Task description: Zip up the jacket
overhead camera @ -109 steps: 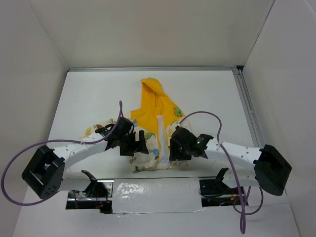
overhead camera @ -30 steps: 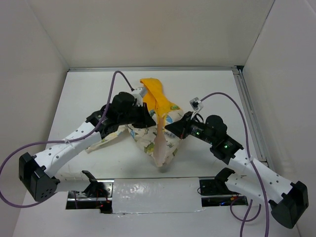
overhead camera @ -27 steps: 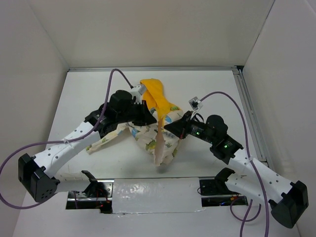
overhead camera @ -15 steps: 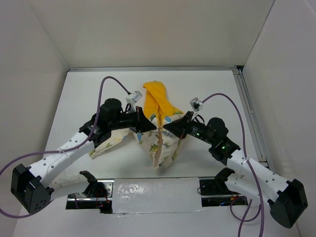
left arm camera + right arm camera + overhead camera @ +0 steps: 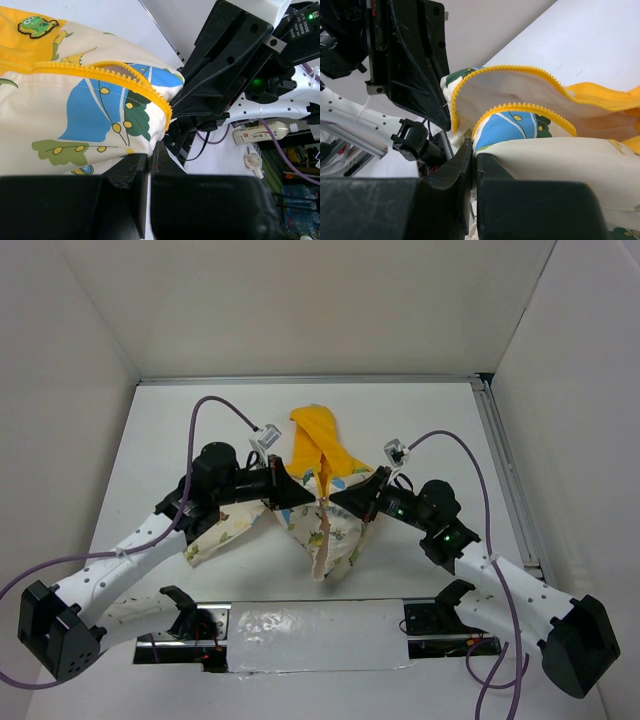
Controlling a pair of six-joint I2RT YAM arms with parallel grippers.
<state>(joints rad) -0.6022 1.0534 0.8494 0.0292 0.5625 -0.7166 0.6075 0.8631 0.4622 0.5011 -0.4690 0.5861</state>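
The jacket (image 5: 330, 532) hangs bunched between both arms at mid table, cream with cartoon prints, its yellow hood (image 5: 315, 435) trailing towards the back. My left gripper (image 5: 303, 498) is shut on one front edge and my right gripper (image 5: 336, 498) is shut on the other, tips almost facing each other. In the left wrist view the left gripper (image 5: 150, 156) pinches cream fabric just below the yellow zipper teeth (image 5: 150, 95). In the right wrist view the right gripper (image 5: 474, 146) pinches cloth under another run of yellow zipper teeth (image 5: 520, 106). The zipper slider is hidden.
One sleeve (image 5: 215, 535) droops onto the table at the left. A metal rail (image 5: 505, 470) runs along the right and back edges. A strip of foil tape (image 5: 300, 625) lies at the near edge. White walls enclose the table.
Both grippers have drawn closer together, still gripping the jacket. The left arm's wrist has swung back to the left, and the hanging front of the jacket has narrowed.
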